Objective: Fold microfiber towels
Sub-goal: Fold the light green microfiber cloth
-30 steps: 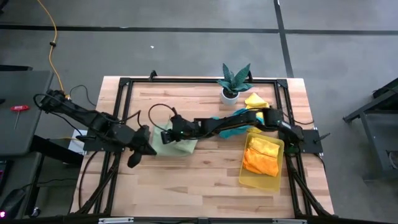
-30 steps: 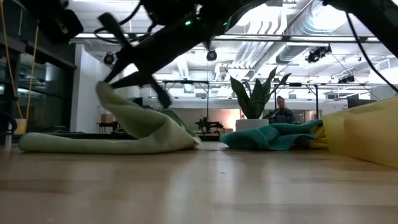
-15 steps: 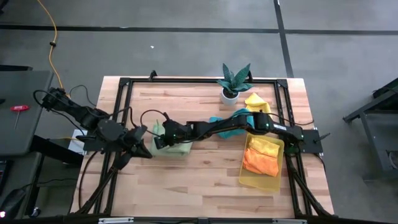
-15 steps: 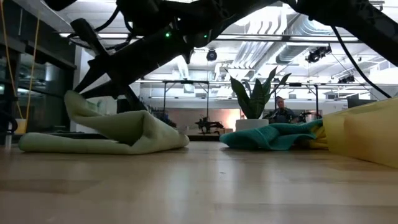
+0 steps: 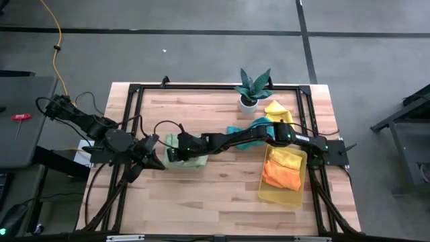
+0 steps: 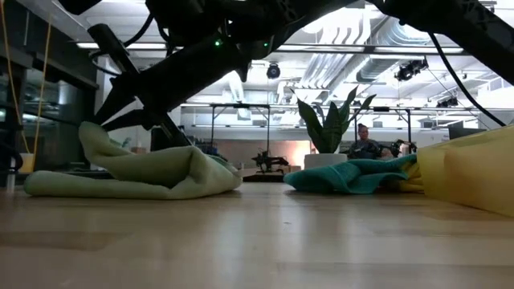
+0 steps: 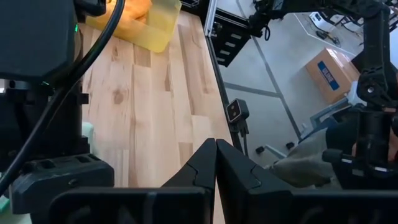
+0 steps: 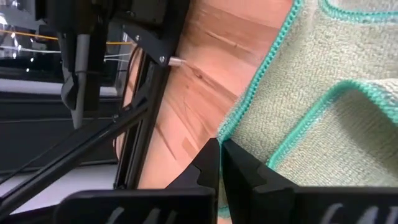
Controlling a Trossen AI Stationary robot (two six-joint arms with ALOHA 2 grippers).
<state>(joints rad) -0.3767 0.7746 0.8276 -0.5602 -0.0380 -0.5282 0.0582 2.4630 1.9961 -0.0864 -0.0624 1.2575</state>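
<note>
**Pale green towel being pinched at table's left-centre**

Pale green towel is lying rumpled there; the right gripper is clamping its edge. Left gripper is sitting closed, empty, beside it. Farther off, teal towel is lying by the yellow tray.

pale green towel mostly under right arm

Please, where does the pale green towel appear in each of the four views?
High view: pale green towel at table's left-centre, under the right gripper.
Low view: towel at left, folded hump on the table.
Left wrist view: only a pale sliver at the left edge, likely this towel.
Right wrist view: towel fills the right, teal-edged.
Shared landmark: yellow tray, also visible in the low and left wrist views.
</note>
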